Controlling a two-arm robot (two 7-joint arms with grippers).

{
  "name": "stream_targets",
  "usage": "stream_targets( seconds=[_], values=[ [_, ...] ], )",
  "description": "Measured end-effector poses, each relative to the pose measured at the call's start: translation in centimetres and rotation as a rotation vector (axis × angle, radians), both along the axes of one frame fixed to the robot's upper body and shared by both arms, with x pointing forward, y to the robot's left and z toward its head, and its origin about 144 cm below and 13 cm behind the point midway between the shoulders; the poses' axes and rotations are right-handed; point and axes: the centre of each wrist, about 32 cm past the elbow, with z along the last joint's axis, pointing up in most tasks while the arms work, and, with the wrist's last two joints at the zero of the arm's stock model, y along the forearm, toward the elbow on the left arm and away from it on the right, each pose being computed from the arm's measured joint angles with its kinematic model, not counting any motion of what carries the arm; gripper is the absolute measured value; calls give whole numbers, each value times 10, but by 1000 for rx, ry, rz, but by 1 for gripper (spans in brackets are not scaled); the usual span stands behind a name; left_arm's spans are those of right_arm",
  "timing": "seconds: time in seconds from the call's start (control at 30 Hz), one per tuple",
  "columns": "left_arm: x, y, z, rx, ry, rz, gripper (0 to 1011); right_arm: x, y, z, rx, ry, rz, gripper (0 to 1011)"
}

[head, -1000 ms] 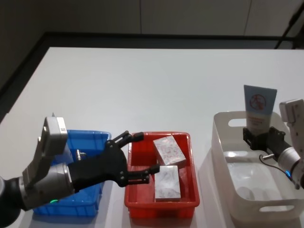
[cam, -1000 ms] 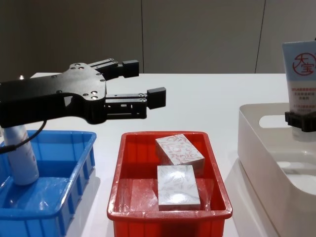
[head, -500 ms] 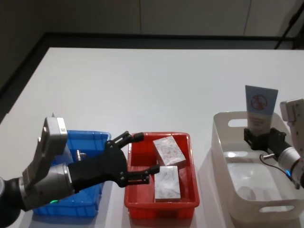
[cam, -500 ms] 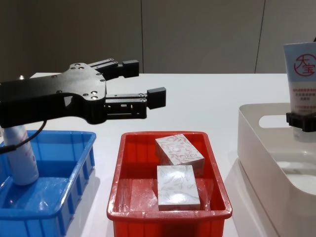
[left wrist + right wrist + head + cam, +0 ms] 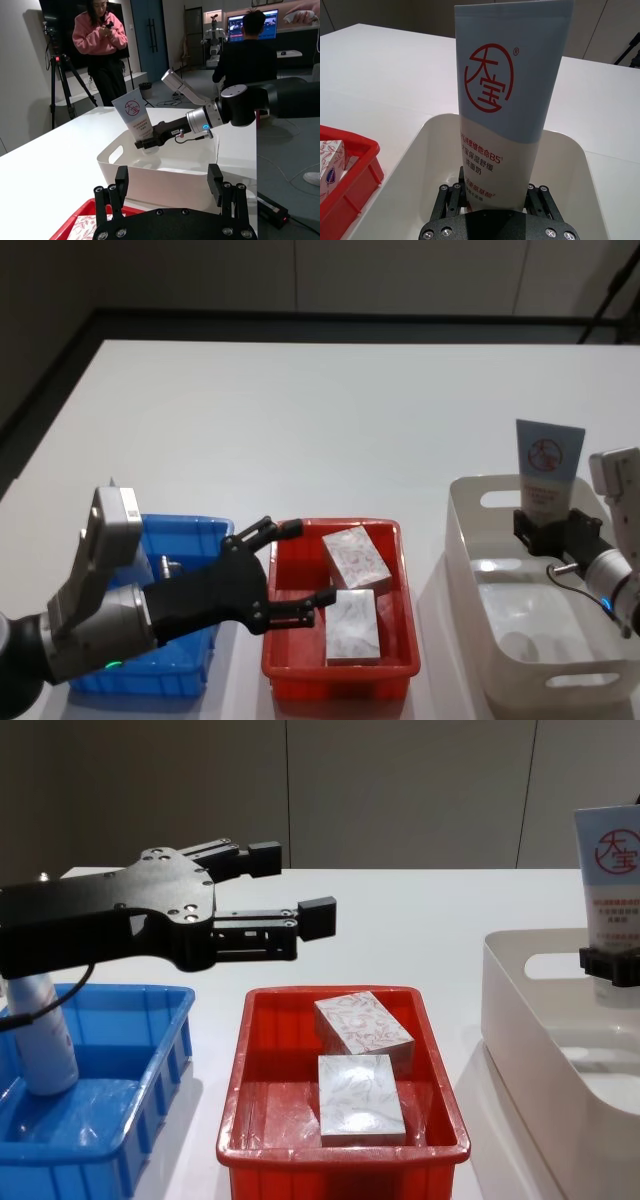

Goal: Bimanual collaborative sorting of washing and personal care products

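Observation:
A tall pale-blue tube (image 5: 547, 465) with a red circled logo and red text stands upright over the far end of the white basket (image 5: 467, 540). My right gripper (image 5: 546, 530) is shut on its lower end. The tube (image 5: 507, 100) rises between that gripper's (image 5: 495, 192) black fingers, and it also shows at the chest view's right edge (image 5: 610, 870). My left gripper (image 5: 295, 885) hovers open and holds nothing, above the left side of the red tray (image 5: 235, 1120). A whitish bottle (image 5: 40, 1035) stands upright in the blue bin (image 5: 150, 1120).
Two patterned boxes (image 5: 362, 1020) (image 5: 360, 1092) lie in the red tray. The blue bin, the red tray and the white basket (image 5: 520, 980) stand side by side along the table's near edge. Bare white table stretches behind them.
The right gripper has edged the tube very slightly to the right. The left gripper has stayed where it was, open.

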Motion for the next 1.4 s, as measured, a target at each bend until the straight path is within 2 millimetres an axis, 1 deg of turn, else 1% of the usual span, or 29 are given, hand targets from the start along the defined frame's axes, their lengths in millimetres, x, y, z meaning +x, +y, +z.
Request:
stream_targets(
  seconds=[0.07, 0.13, 0.17, 0.2, 0.23, 0.3, 0.43, 0.47, 0.53, 0.6, 0.63, 1.3, 1.4],
  values=[
    [0, 0, 0, 0, 0, 0, 1002, 0, 0, 0, 0, 0, 0, 545],
    [0, 0, 0, 0, 0, 0, 1001, 0, 0, 0, 0, 0, 0, 569],
    [0, 0, 0, 0, 0, 0, 1001, 0, 0, 0, 0, 0, 0, 622],
    [0, 0, 0, 0, 0, 0, 1001, 0, 0, 0, 0, 0, 0, 622],
    [0, 0, 0, 0, 0, 0, 1001, 0, 0, 0, 0, 0, 0, 684],
    [0, 0, 0, 0, 0, 0, 1001, 0, 0, 0, -1, 0, -1, 723],
    [0, 0, 0, 0, 0, 0, 1001, 0, 0, 0, 0, 0, -1, 844],
    [0, 0, 0, 0, 0, 0, 1001, 0, 0, 0, 0, 0, -1, 887],
    [0, 0, 0, 0, 0, 0, 1001, 0, 0, 0, 0, 0, -1, 937],
    [0, 0, 0, 0, 0, 0, 1001, 0, 0, 0, 0, 0, -1, 963],
    [0, 0, 0, 0, 0, 0, 1001, 0, 0, 0, 0, 0, -1, 996],
    [0, 0, 0, 0, 0, 0, 1001, 0, 0, 0, 0, 0, 0, 1001],
    [0, 0, 0, 0, 0, 0, 1001, -4, 0, 0, -6, -5, 2, 1001]
  ],
)
